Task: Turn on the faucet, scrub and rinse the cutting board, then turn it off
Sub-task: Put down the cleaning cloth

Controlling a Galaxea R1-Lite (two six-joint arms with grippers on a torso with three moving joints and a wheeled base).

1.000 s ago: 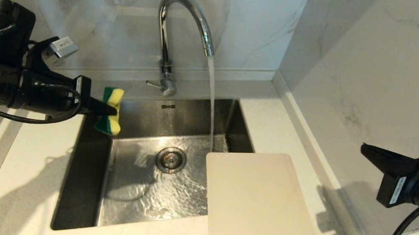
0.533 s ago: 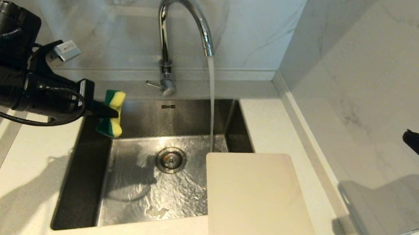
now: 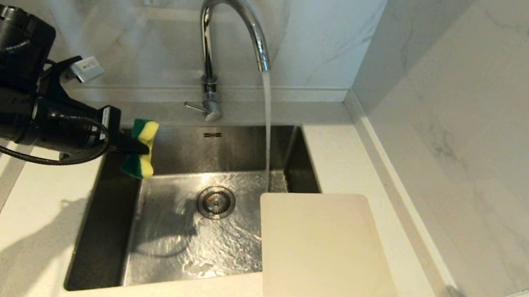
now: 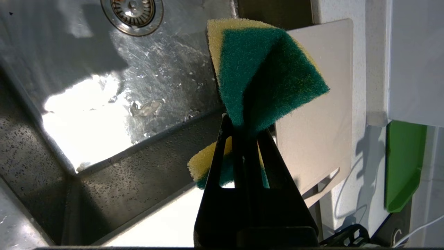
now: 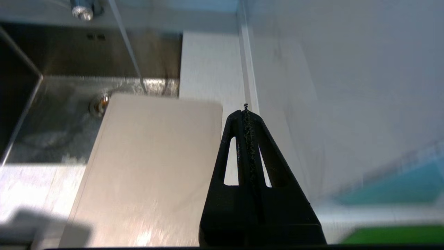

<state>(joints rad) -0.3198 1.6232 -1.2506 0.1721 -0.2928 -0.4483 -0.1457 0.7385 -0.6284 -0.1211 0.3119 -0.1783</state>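
- left gripper [image 3: 137,146], to the left of the sink [image 3: 108,230] and over its left rim, is clenched on the green-and-yellow sponge [image 3: 141,147], which bulges out on both sides of the pinch.
- the faucet [image 3: 225,32] stands behind the sink at its back edge, with its thin side lever [image 3: 194,106] at the base; water [image 3: 266,127] pours from the spout into the back right of the basin, so turning it on looks done.
- the cutting board [image 3: 330,269] lies flat, its far left corner overhanging the sink's right side and the rest on the counter [image 3: 37,233] to the right of the sink; the stream lands just behind its far edge, not on it.
- right gripper [image 5: 245,111] is pressed closed on nothing, above the counter to the right of the sink, high up and well to the right of the board.
- judged step: scrubbing has yet to begin; the next move calls for carrying the sponge across the sink to the board's face, and probably steadying or shifting the board so water reaches it.
- the left wrist view shows the sponge folded in the pinch, the drain [image 4: 132,12], and a green flat object [image 4: 404,163] beyond the board; the head view shows only a corner of that object and barely any of the right arm, whose closed fingers only the right wrist view shows.
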